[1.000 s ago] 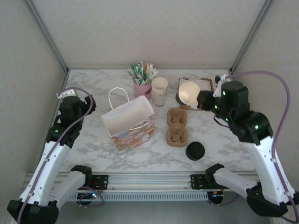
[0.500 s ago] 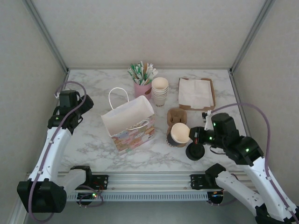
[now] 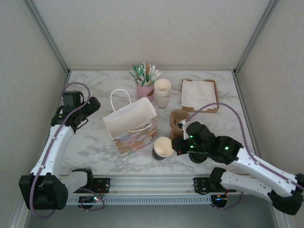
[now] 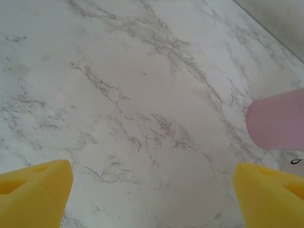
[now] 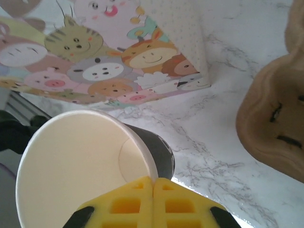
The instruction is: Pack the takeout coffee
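In my left wrist view, the bottom edge cuts off my left fingers [image 4: 33,190] so only their yellow tips show, and the right edge slices through the pink cup [image 4: 278,124], leaving its top out of sight. In my right wrist view, my right fingers [image 5: 128,202] cover the stretch of paper cup [image 5: 71,166] rim they pinch, and the frame's bottom crops that rim. The cartoon-animal gift bag [image 5: 95,52] runs off the top and left edges, and the cardboard cup carrier [image 5: 270,123] runs off the right.

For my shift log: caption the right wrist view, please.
Right gripper shut on the rim of a lidless paper cup, beside the cartoon-animal gift bag and brown cup carrier.
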You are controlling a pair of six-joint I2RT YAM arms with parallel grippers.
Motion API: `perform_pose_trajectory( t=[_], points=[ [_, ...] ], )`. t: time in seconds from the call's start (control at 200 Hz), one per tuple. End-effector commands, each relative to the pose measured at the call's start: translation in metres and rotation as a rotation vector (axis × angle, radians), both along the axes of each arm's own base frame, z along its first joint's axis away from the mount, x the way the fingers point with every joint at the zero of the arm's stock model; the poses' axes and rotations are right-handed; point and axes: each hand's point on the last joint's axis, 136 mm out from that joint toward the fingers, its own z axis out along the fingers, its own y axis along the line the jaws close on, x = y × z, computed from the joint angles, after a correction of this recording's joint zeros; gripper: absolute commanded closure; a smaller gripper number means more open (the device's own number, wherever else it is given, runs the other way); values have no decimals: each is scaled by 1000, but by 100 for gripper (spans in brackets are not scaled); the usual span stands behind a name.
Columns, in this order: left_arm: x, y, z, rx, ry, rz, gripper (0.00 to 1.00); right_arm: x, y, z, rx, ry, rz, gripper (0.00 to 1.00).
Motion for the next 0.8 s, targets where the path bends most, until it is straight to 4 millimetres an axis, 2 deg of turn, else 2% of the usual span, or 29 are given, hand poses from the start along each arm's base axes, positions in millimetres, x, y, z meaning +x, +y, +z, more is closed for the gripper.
perform_pose_trajectory(
  t=[0.0,0.275,0.556,0.796],
  points=[
    [3,-1,14,-23,-26,1,12,17,13,-12,-68,-94,-31,100],
    [4,-6,15,-47,-30,-19,11,45,34,-35,-103,-166,-102,100],
    [5,-10,16,-63,-32,-29,11,70,35,-54,-198,-188,-222,100],
    [9,-20,9,-150,-56,-27,11,86,39,-60,-240,-173,-294,100]
  ],
)
